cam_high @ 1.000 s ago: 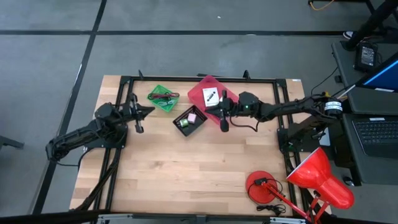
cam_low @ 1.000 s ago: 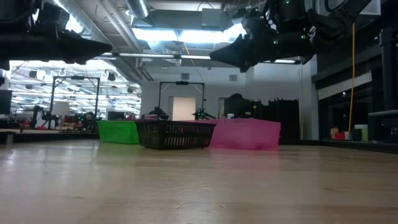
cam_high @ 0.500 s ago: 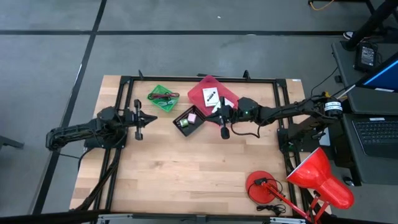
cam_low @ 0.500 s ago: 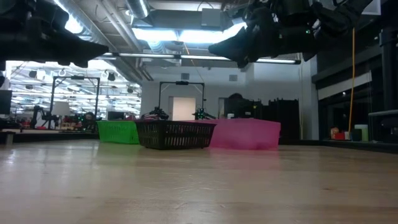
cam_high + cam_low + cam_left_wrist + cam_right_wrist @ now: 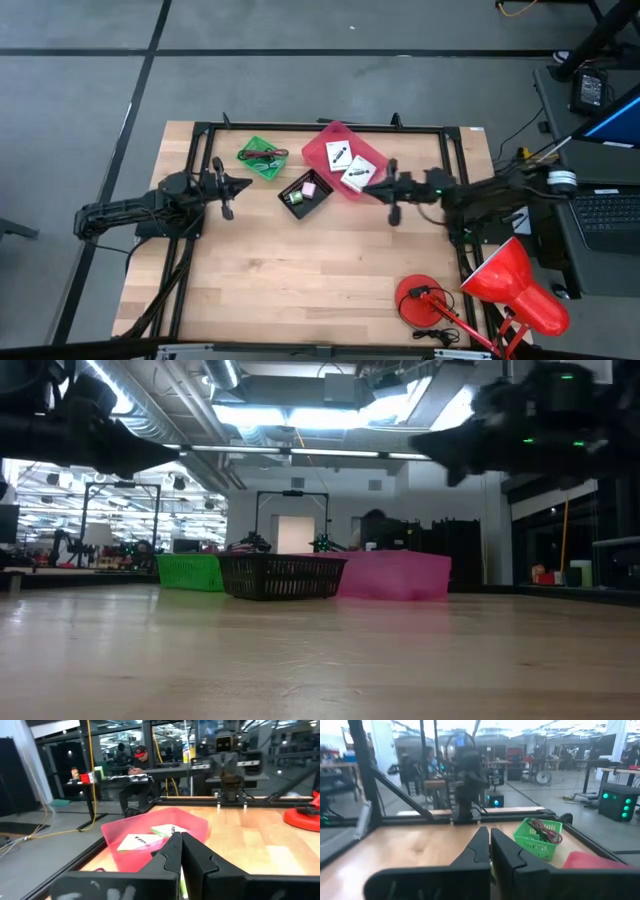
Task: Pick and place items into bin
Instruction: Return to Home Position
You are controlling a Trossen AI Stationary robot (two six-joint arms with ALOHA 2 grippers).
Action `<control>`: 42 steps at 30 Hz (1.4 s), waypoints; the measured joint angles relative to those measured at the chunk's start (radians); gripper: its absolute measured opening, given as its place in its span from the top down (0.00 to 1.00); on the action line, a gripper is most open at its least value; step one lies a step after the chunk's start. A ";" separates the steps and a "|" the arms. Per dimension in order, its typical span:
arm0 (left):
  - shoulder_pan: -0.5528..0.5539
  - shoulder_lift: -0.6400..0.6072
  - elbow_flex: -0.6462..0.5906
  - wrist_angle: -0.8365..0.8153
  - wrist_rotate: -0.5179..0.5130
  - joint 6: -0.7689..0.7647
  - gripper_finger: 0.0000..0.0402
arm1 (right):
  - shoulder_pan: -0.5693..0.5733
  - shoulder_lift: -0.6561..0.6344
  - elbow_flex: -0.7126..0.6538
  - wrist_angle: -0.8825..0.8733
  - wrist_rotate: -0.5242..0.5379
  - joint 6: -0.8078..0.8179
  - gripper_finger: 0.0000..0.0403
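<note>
Three bins stand at the table's far middle. The pink bin (image 5: 331, 140) holds two white cards with black marks (image 5: 338, 154) (image 5: 357, 173). The black bin (image 5: 318, 201) holds a tiny pink cube (image 5: 309, 188) and a small green piece (image 5: 294, 198). The green bin (image 5: 254, 167) holds a maroon cord (image 5: 262, 156). My left gripper (image 5: 241, 185) is shut and empty, left of the black bin. My right gripper (image 5: 366, 186) is shut and empty, beside the pink bin's near right corner. I cannot make out a grey-blue piece.
A red desk lamp (image 5: 500, 285) stands at the table's near right corner. A black frame (image 5: 320, 127) runs along the far edge and both sides. The near half of the wooden table (image 5: 300, 280) is bare. People sit at desks beyond the table (image 5: 137, 762).
My right gripper has drawn back from over the pink bin toward the table's right edge, staying shut. The second white card now shows in the pink bin where the gripper stood over it. My left gripper has moved a little toward the table's near edge.
</note>
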 joint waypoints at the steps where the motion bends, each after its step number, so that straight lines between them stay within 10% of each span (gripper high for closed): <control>1: 0.000 0.000 0.000 -0.004 -0.005 -0.003 1.00 | 0.000 -0.045 -0.033 -0.002 0.000 0.013 1.00; 19: 0.000 0.005 0.000 -0.006 -0.005 -0.017 0.99 | 0.001 -0.580 -0.194 -0.329 -0.249 0.054 1.00; 42: 0.000 0.005 0.000 -0.006 -0.005 -0.017 0.99 | 0.057 -0.639 -0.194 -0.361 -0.254 0.183 1.00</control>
